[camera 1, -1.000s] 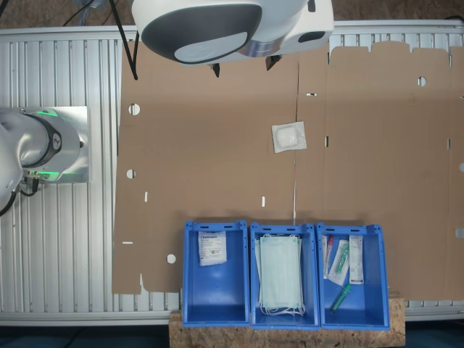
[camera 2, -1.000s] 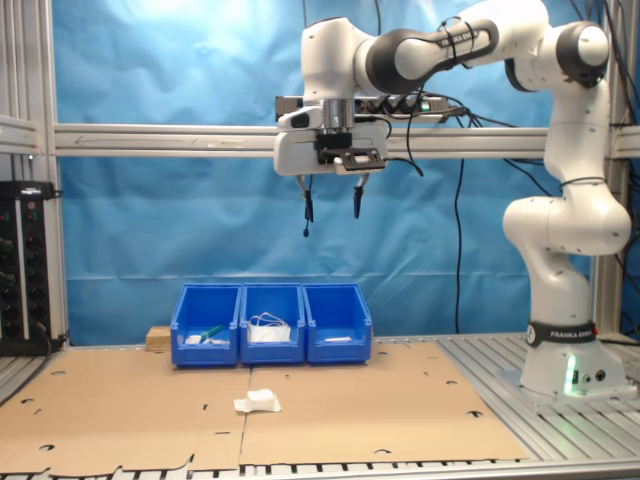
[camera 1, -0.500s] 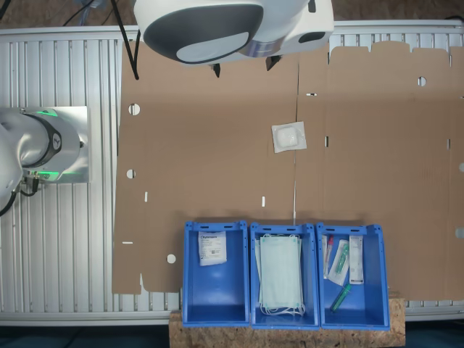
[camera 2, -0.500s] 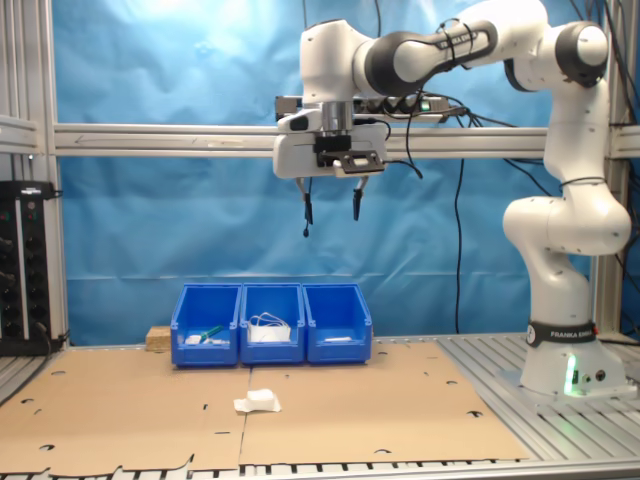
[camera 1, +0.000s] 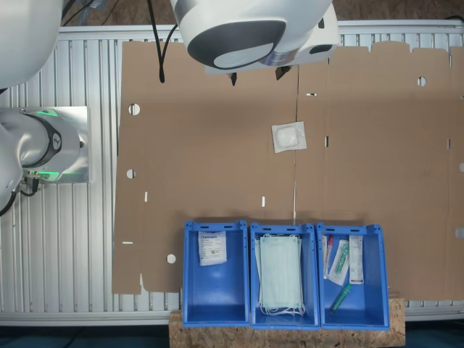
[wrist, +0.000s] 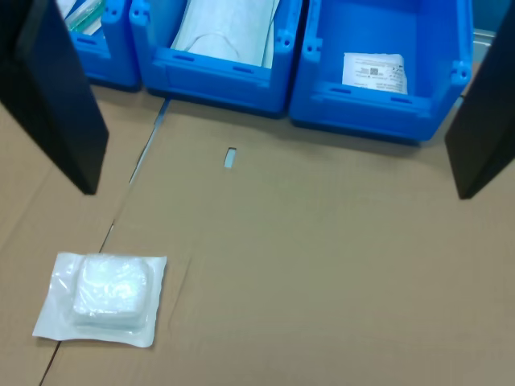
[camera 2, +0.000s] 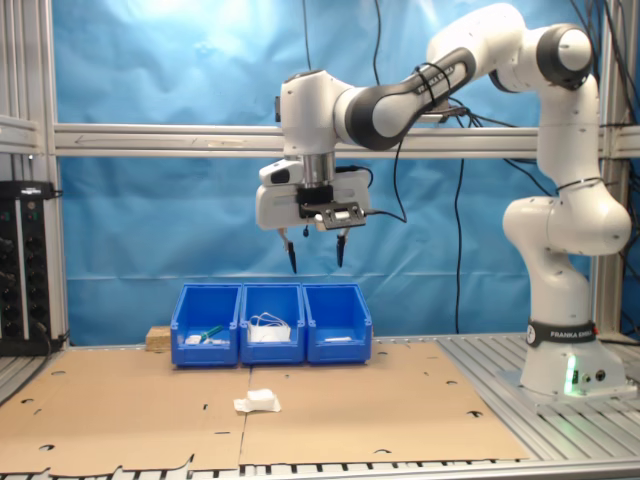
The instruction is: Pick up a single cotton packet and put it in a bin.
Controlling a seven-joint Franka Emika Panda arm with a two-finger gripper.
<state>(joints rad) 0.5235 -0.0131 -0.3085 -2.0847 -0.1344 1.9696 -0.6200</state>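
The cotton packet (camera 1: 289, 136) (camera 2: 259, 401) (wrist: 105, 296), a small square white packet with a round pad inside, lies flat on the brown cardboard, apart from the crates. The bin (camera 1: 217, 297) (camera 2: 337, 322) (wrist: 418, 32) is the blue crate at the end of the row of three and holds a flat white packet. My gripper (camera 1: 259, 75) (camera 2: 315, 265) (wrist: 278, 191) hangs high above the cardboard, open, with nothing between its fingers. In the second exterior view it is above and slightly to the right of the packet.
A blue crate of pale green masks (camera 1: 281, 275) stands in the middle of the row, with a crate of tubes and long packets (camera 1: 351, 272) beyond it. Brown cardboard (camera 1: 203, 159) covers the table. The arm's base (camera 2: 565, 370) stands at the second exterior view's right.
The gripper has dropped lower and shifted toward the second exterior view's left, which is the first exterior view's right. It stays open. The packet has not moved.
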